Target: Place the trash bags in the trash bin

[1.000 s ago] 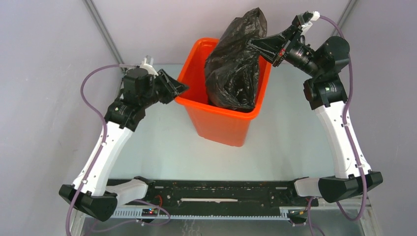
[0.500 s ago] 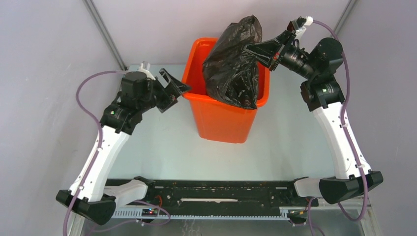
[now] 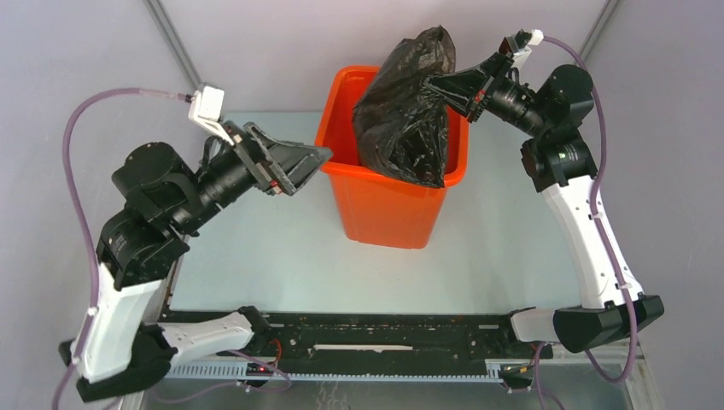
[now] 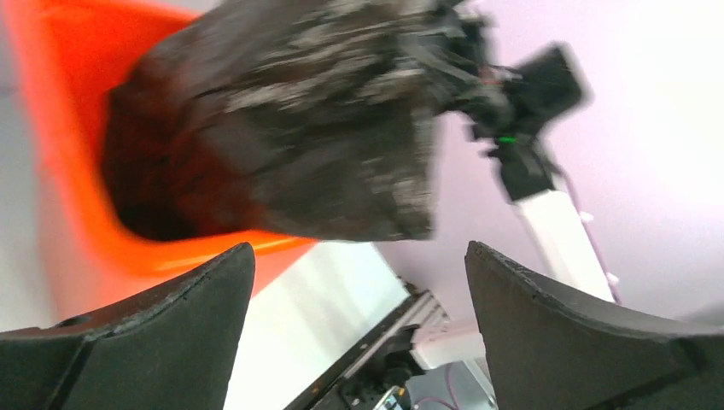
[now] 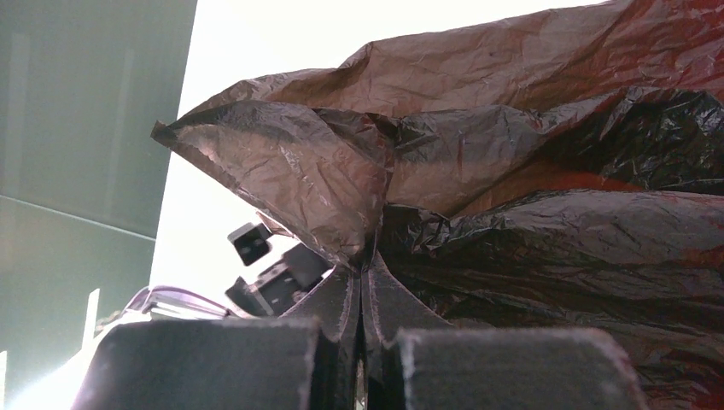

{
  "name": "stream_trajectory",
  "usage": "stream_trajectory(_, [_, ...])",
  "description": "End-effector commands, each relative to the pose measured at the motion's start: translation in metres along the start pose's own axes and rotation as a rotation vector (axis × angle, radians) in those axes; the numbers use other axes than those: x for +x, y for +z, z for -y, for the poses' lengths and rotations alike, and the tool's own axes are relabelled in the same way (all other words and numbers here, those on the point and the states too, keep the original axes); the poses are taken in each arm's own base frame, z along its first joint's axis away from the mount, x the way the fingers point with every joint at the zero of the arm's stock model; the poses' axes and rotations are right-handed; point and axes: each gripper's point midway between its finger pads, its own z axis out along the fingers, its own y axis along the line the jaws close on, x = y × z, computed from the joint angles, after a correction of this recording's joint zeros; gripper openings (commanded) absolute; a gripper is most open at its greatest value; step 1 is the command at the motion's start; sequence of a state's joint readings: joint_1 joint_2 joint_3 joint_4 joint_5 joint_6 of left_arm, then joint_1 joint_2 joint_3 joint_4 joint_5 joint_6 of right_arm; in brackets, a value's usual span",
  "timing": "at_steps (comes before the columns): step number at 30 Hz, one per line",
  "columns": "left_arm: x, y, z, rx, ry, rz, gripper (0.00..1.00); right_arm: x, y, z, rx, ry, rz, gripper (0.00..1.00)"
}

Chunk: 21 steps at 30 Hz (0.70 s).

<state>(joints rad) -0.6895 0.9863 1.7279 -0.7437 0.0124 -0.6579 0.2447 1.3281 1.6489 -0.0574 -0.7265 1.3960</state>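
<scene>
The orange trash bin (image 3: pixel 384 213) stands upright in the middle of the table. The black trash bag (image 3: pixel 405 111) sits partly inside it, its upper part bulging above the rim and draping over the bin's front rim. My right gripper (image 3: pixel 437 84) is shut on a fold of the bag (image 5: pixel 341 196) above the bin's right side, holding it up. My left gripper (image 3: pixel 312 162) is open just left of the bin's left rim, with nothing between its fingers. In the left wrist view the bin (image 4: pixel 77 213) and the bag (image 4: pixel 299 128) appear blurred beyond the spread fingers (image 4: pixel 171 325).
The light table surface (image 3: pixel 256 256) surrounds the bin. A black rail (image 3: pixel 384 333) with the arm bases runs along the near edge. Grey walls enclose the back and sides, with metal frame bars at the corners.
My left gripper let go of the bin's left rim and opened wide, and the left arm pulled back and rose to the left. The bin settled upright. The right gripper kept its hold on the bag.
</scene>
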Motion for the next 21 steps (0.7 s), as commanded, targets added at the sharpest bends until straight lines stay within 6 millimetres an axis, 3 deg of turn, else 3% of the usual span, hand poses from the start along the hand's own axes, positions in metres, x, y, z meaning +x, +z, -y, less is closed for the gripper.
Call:
stream_trajectory(1, [-0.011,0.032,0.058,0.140,0.163,0.028,0.97,0.001,0.002,-0.019,-0.050,-0.046,-0.002,0.00])
stream_trajectory(4, [-0.007,0.049,0.072,0.063,0.299,0.003,0.96,0.001,0.002,-0.017,-0.043,-0.048,0.001,0.00])
stream_trajectory(8, [-0.005,0.067,0.067,-0.069,0.382,-0.025,0.92,0.001,0.003,-0.015,-0.048,-0.043,0.003,0.00])
stream_trajectory(12, [0.004,0.079,0.072,-0.065,0.412,-0.029,0.83,0.001,0.003,-0.016,-0.052,-0.046,0.006,0.00])
stream_trajectory(16, [0.020,0.092,0.077,-0.031,0.451,-0.070,0.87,0.001,0.002,-0.015,-0.048,-0.041,0.007,0.00])
stream_trajectory(18, [0.023,0.096,0.077,-0.037,0.460,-0.077,0.82,0.002,0.002,-0.015,-0.049,-0.042,0.004,0.00])
stream_trajectory(21, [0.023,0.100,0.074,-0.059,0.462,-0.073,0.63,0.003,0.001,-0.015,-0.050,-0.043,0.001,0.00])
